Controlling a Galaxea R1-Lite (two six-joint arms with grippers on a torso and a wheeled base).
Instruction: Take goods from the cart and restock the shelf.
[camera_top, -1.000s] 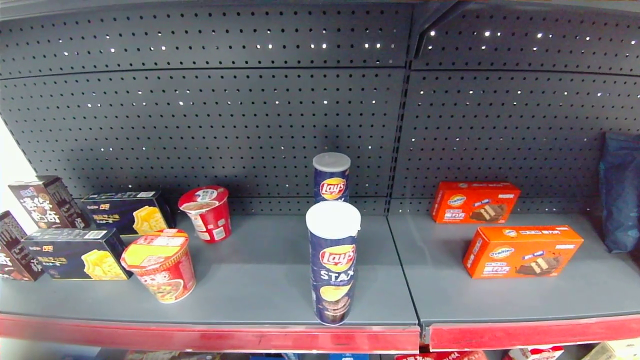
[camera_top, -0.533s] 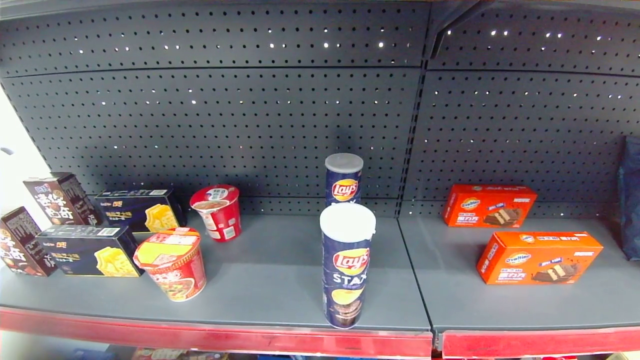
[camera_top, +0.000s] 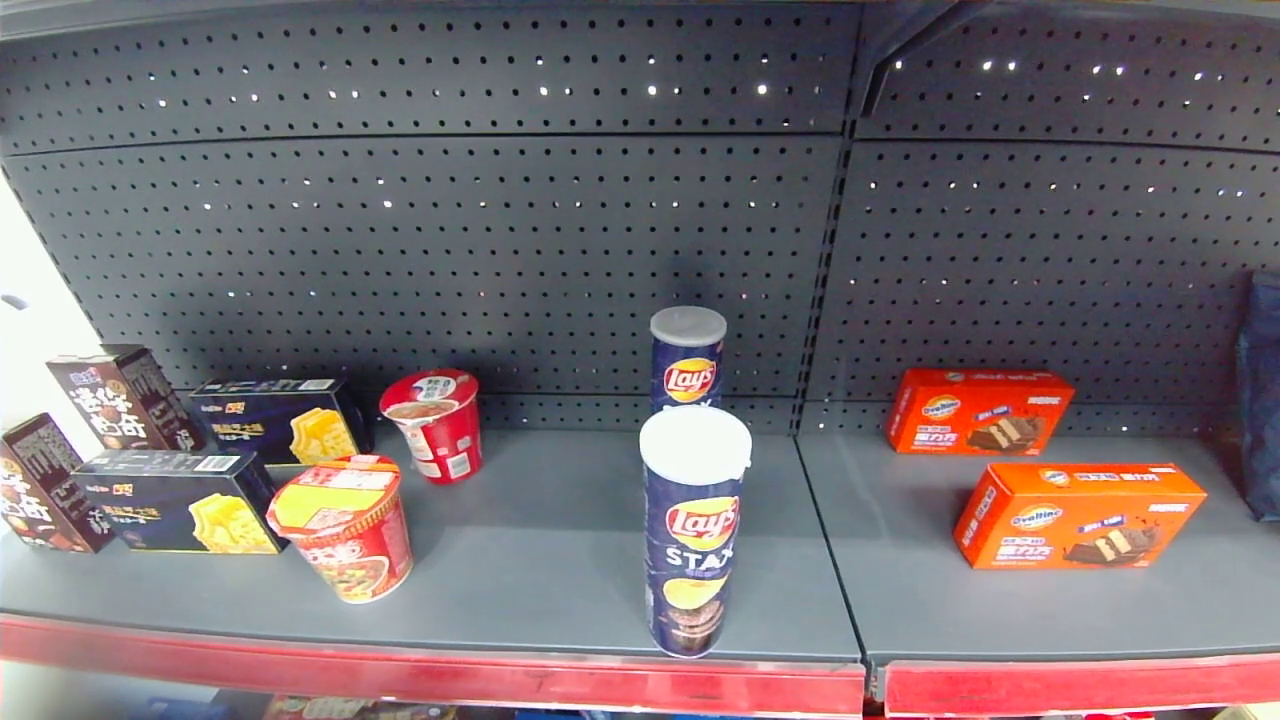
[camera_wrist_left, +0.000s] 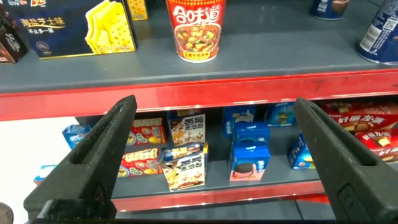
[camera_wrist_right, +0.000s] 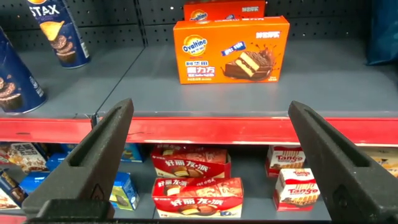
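A dark pegboard wall (camera_top: 500, 230) backs the grey shelf (camera_top: 540, 560), where a tall chip can (camera_top: 693, 530) stands upright at the front edge. Directly behind that can stands a second chip can (camera_top: 687, 360). Left of it are two noodle cups (camera_top: 345, 525) and dark cracker boxes (camera_top: 175, 500); right of it lie two orange wafer boxes (camera_top: 1078, 515). The left gripper (camera_wrist_left: 214, 109) faces the shelf's red lip left of the can, the right gripper (camera_wrist_right: 211, 109) right of it (both spread wide, holding nothing).

Blue bag (camera_top: 1262, 400) cut by edge — rear chip can (camera_top: 687, 358) half hidden.
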